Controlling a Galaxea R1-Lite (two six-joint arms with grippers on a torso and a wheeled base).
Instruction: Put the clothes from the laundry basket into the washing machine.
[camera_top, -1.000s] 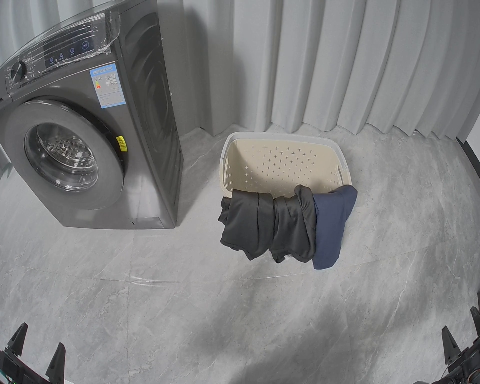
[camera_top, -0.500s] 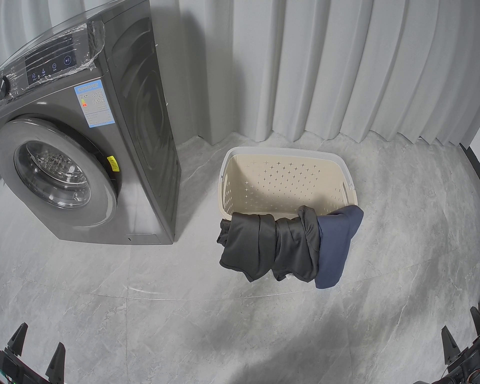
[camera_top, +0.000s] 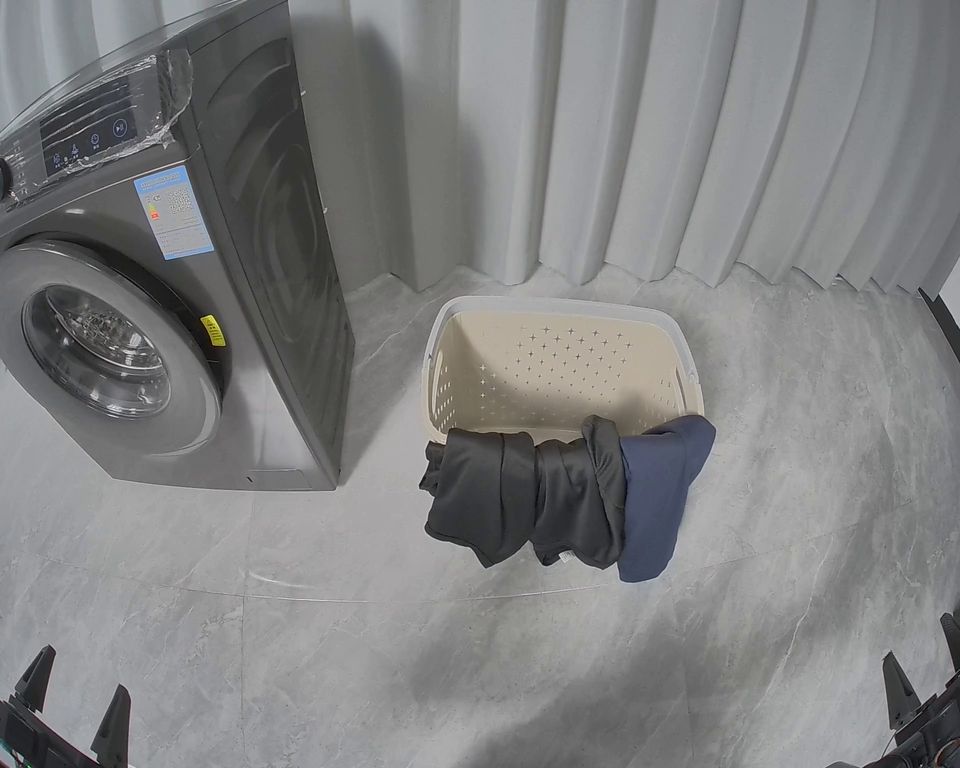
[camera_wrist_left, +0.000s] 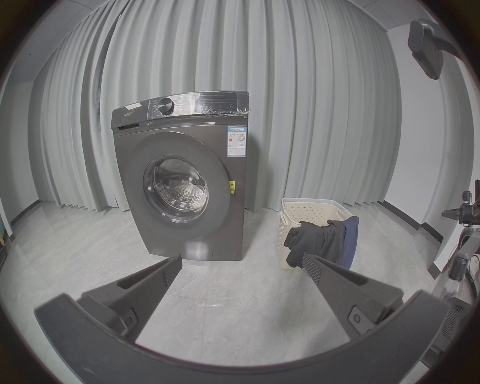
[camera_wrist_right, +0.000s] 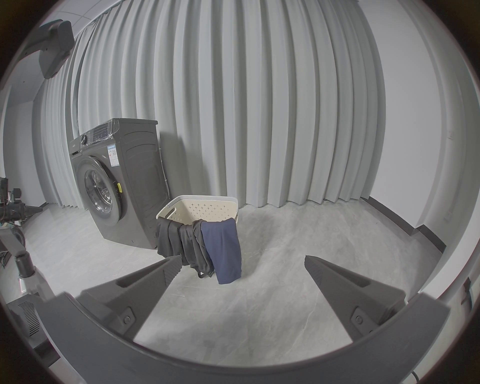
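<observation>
L gripper (camera_wrist_left: 241, 260) & R gripper (camera_wrist_right: 242, 260): jaws apart, empty, well short of basket (camera_top: 560, 304). Clothes (camera_top: 530, 495) drape over its near rim: soft, light, floppy, prob. slippery. Pinch a bunched fold atop rim. Washer (camera_top: 260, 250) door shut.

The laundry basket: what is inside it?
The laundry basket looks bare inside. A dark grey garment and a blue garment hang over its near rim and hide the bottom just behind them.

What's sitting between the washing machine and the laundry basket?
Only bare grey floor lies between the washing machine and the laundry basket, as the head view shows.
</observation>
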